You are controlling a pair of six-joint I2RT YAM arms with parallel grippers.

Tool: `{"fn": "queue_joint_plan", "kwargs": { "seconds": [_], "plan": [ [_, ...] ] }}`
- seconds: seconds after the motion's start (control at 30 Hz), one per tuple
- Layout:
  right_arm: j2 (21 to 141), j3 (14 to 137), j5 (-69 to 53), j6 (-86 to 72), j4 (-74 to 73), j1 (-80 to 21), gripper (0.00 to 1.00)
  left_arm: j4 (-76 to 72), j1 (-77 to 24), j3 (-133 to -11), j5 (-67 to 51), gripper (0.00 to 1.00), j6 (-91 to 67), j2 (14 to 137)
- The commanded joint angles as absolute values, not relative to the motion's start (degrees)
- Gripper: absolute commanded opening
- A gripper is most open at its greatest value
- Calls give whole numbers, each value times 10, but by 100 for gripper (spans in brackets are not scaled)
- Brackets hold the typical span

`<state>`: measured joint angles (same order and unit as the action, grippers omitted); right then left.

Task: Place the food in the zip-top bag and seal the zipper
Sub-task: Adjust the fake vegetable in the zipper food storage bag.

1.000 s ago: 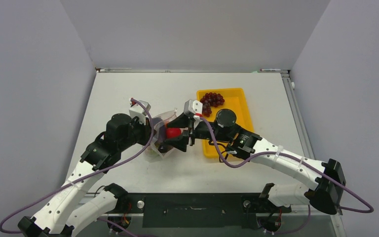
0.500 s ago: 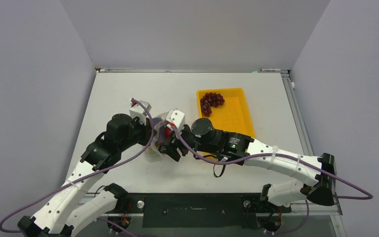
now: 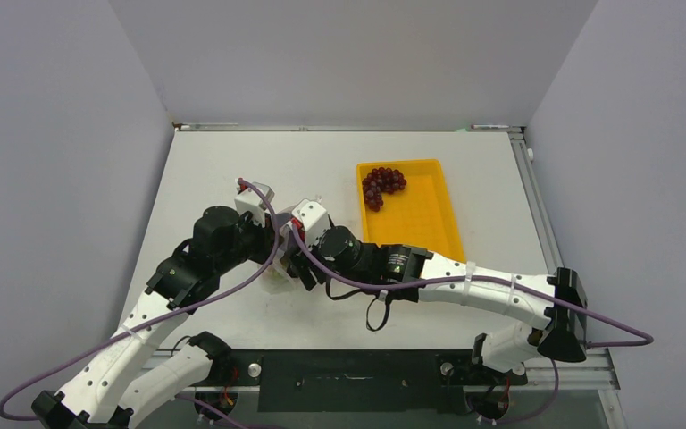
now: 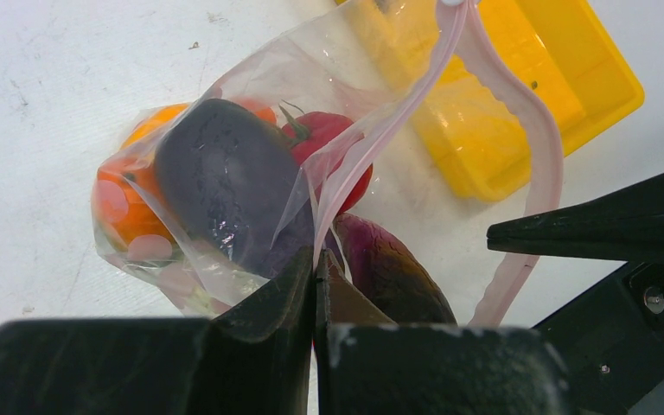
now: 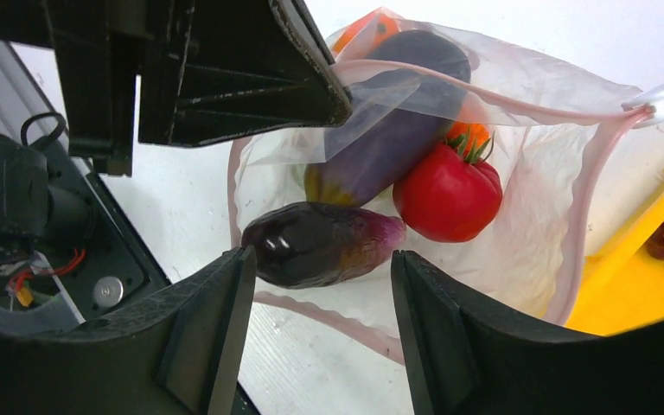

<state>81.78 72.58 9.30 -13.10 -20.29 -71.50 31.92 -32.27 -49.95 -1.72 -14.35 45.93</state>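
Clear zip-top bag (image 5: 527,164) spread open, pink zipper (image 5: 575,251) unsealed. Purple eggplant (image 5: 324,242) seen at mouth; second eggplant (image 5: 389,138), red tomato (image 5: 447,192), orange pieces (image 4: 125,207) lodged deeper. Dark red grape bunch (image 3: 382,183) seen outside bag.

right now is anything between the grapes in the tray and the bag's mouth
Yes: the right pincer sits at the mouth of the zip-top bag, on the yellow tray side, and an eggplant lies across the opening.

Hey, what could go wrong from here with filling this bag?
The left gripper pinches only a sliver of the zip-top bag; it may slip and the mouth collapse. The eggplant beyond the fingers of the right gripper sits near the mouth's rim and might roll out.
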Motion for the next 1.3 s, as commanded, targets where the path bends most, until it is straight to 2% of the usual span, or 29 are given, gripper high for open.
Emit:
{"fn": "queue_joint_plan", "kwargs": {
  "seconds": [0.0,0.47,1.27],
  "plan": [
    [831,752,163,-198,-177,-729,59,316,-326,-512,-11,0,-139,455],
    [871,743,217,-283,-156,-742,63,315,-327,-512,-12,0,-140,452],
    [907,756,223,-304,-136,-750,63,315,-328,-512,-14,0,-140,450]
  ]
}}
